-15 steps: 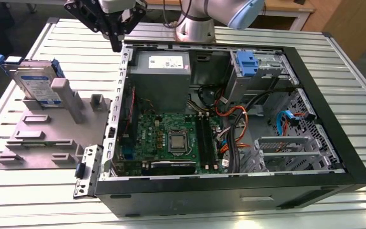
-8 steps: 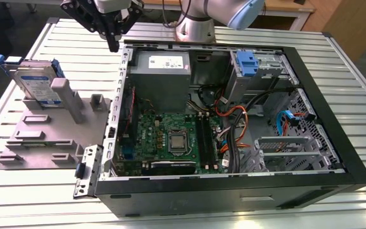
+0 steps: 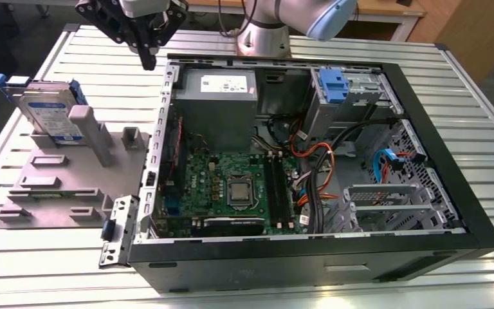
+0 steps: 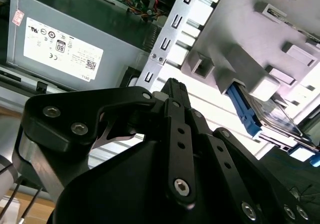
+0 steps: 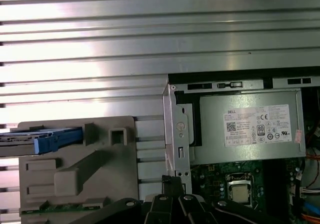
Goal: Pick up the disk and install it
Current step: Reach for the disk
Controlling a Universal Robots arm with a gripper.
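The disk (image 3: 51, 114) is a silver drive with a white-and-blue label and blue side rails. It stands tilted on edge in the grey holder (image 3: 54, 168) at the exterior view's left. The disk (image 4: 272, 118) also appears in the second wrist view, and in the first wrist view its blue rail (image 5: 52, 141) faces the camera edge-on. My black gripper (image 3: 149, 61) hangs above the table, between the disk and the open computer case (image 3: 316, 254), near the case's back corner. Its fingers (image 4: 172, 91) meet at the tips, shut on nothing, well apart from the disk.
The case lies open with the grey power-supply box (image 3: 217, 96), the motherboard (image 3: 229, 183), cables and a blue bracket (image 3: 333, 87) in the drive bay. A metal side piece (image 3: 118, 230) leans at the case's near corner. The slatted metal table (image 3: 453, 109) surrounds everything.
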